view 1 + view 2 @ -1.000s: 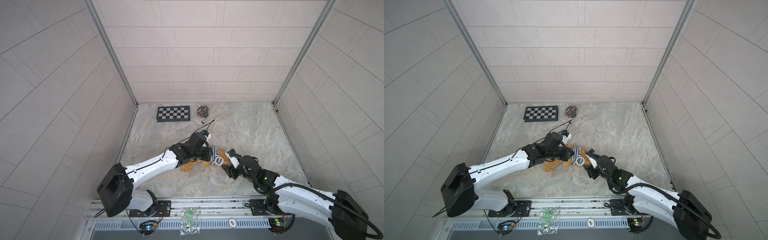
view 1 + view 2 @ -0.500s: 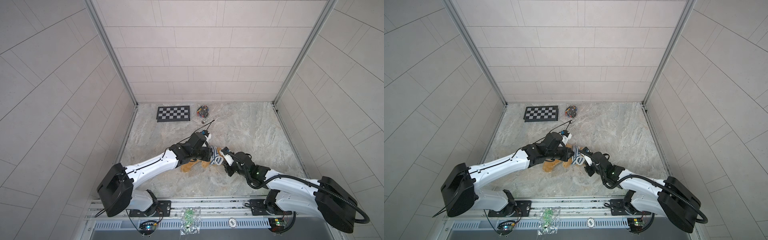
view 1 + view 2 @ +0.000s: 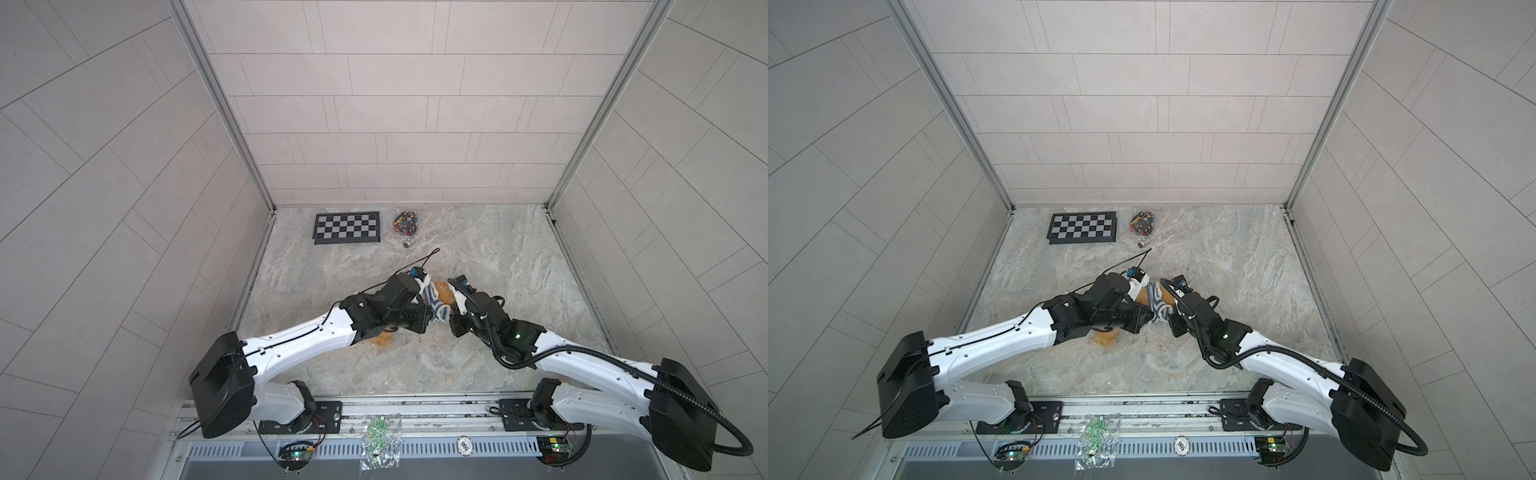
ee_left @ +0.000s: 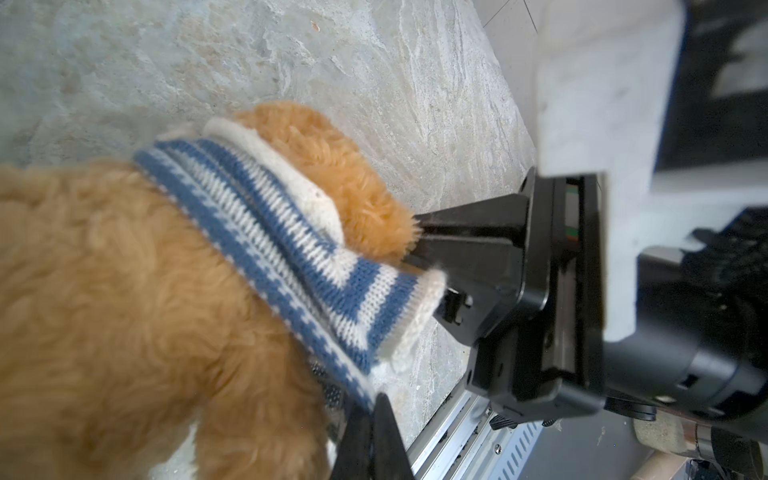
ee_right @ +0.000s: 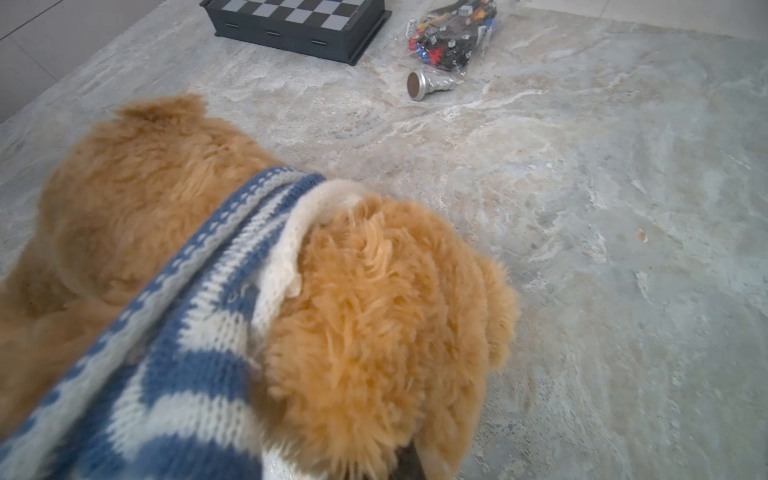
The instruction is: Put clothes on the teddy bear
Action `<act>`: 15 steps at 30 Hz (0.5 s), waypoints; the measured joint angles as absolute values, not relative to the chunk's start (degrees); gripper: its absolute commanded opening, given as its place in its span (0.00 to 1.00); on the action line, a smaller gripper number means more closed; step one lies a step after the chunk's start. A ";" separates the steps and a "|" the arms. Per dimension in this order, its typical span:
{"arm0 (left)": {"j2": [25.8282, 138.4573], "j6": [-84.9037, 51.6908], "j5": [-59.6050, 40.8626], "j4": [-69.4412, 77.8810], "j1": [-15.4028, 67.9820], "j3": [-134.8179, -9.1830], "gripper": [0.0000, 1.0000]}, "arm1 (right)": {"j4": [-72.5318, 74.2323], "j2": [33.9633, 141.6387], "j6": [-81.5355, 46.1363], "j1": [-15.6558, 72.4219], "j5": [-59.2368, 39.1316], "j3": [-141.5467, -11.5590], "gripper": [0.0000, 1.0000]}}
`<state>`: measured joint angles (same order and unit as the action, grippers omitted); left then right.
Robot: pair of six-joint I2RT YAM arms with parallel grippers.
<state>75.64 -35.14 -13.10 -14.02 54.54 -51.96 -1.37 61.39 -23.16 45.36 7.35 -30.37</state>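
- the marble table (image 3: 511, 257) fills the floor of the cell in both top views.
- the left arm (image 3: 299, 353) and the right arm (image 3: 582, 370) reach in from the near rail and meet near the table's middle.
- the teddy bear (image 3: 441, 287) lies on the table between the two wrists, mostly hidden by them in both top views. one golden limb pokes out beneath the left wrist.
- the chessboard (image 3: 347, 227) sits at the far left edge of the table, well apart from the bear.
- the striped shirt (image 4: 270, 232), blue and white knit, is bunched in a band around the bear's fur, with a cream edge turned up.
- a clear bag of small pieces (image 3: 406, 219) lies just beside the chessboard.
- the left gripper (image 4: 370, 411) has its fingers pressed together on the shirt's lower edge.
- the right gripper (image 4: 415, 241) has its fingers drawn tight together where a fluffy lump of the bear meets the shirt's cuff. whether fur or knit is pinched i cannot tell.
- a silver chess piece (image 5: 428, 85) lies on its side next to the bag.
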 measured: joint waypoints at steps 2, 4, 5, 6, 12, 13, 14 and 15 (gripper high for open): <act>74.24 -35.86 -11.64 -14.13 54.52 -49.78 0.00 | -2.83 60.93 -24.64 45.36 8.05 -30.37 0.00; 73.06 -36.53 -10.28 -14.39 54.52 -47.79 0.00 | -4.14 60.12 -25.47 45.41 8.34 -30.37 0.00; 72.51 -36.77 -9.76 -14.48 54.50 -46.98 0.00 | -4.73 59.53 -25.71 45.47 8.47 -30.37 0.00; 72.07 -37.10 -9.37 -14.46 54.41 -46.35 0.00 | -5.23 58.96 -25.85 45.54 8.58 -30.37 0.00; 70.57 -37.71 -8.62 -13.63 53.08 -44.34 0.00 | -7.64 56.86 -26.65 45.65 9.06 -30.39 0.00; 70.41 -37.71 -8.64 -13.54 52.84 -43.94 0.00 | -7.92 56.77 -26.92 45.65 9.15 -30.39 0.00; 70.17 -37.71 -8.69 -13.34 52.45 -43.31 0.00 | -8.21 56.69 -27.18 45.65 9.26 -30.39 0.00; 69.87 -37.69 -8.73 -13.21 51.99 -42.57 0.00 | -8.47 56.60 -27.44 45.65 9.39 -30.39 0.00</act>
